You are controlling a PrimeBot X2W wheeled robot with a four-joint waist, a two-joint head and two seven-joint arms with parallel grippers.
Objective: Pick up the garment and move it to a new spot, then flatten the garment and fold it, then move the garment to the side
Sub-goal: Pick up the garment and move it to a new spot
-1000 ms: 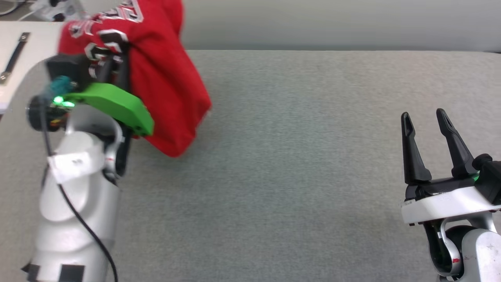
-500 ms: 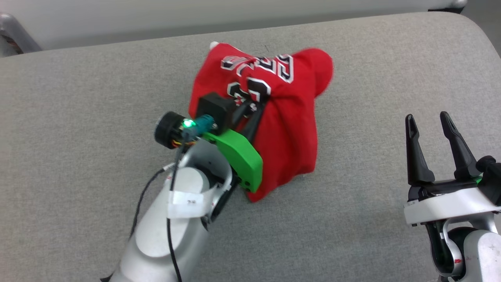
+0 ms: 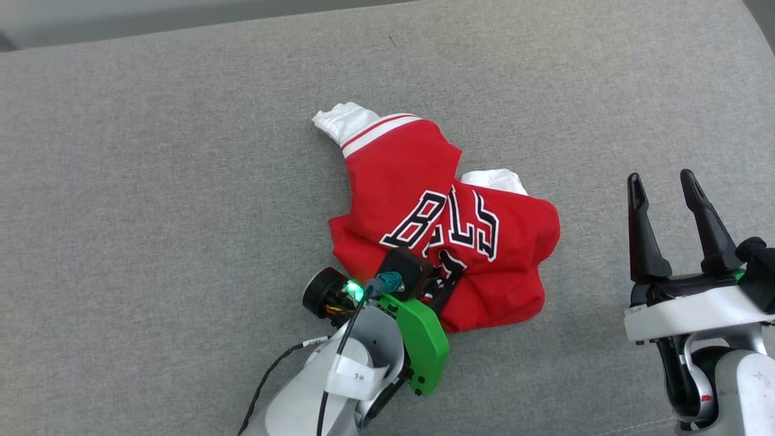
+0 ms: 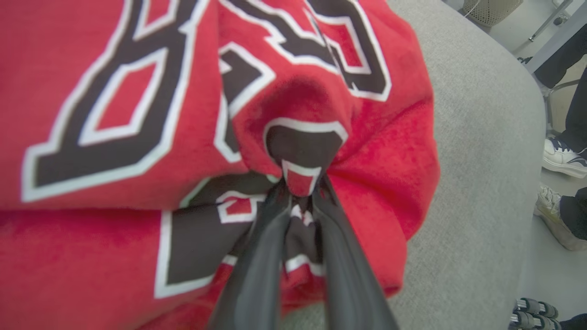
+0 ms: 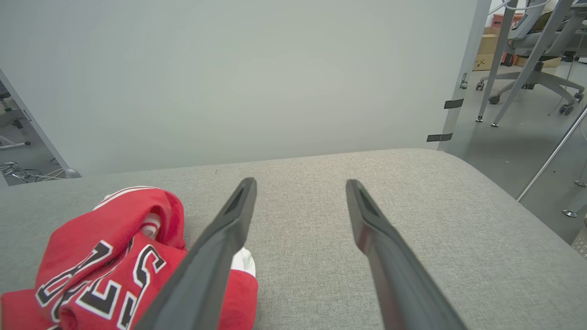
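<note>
The garment (image 3: 424, 200), a red jersey with white sleeves and black white-outlined lettering, lies crumpled in a heap on the grey cushioned surface (image 3: 151, 181) near the middle. My left gripper (image 3: 447, 280) is shut on a pinch of its near edge; in the left wrist view the fingers (image 4: 257, 256) clamp a bunched fold of the garment (image 4: 114, 105). My right gripper (image 3: 663, 181) stands open at the lower right, apart from the cloth, with nothing between its fingers. In the right wrist view the garment (image 5: 105, 256) lies to the left of that gripper (image 5: 298, 183).
The grey surface's rounded right edge (image 5: 495, 183) drops to a floor with chair legs (image 5: 527, 78). A pale wall (image 5: 229, 78) runs behind the surface. A person's shoes (image 4: 562, 158) stand on the floor beyond the edge.
The camera has swung across the scene. My left gripper has lowered the hanging garment onto the grey surface, where it now lies spread in a heap. The right gripper has stayed open.
</note>
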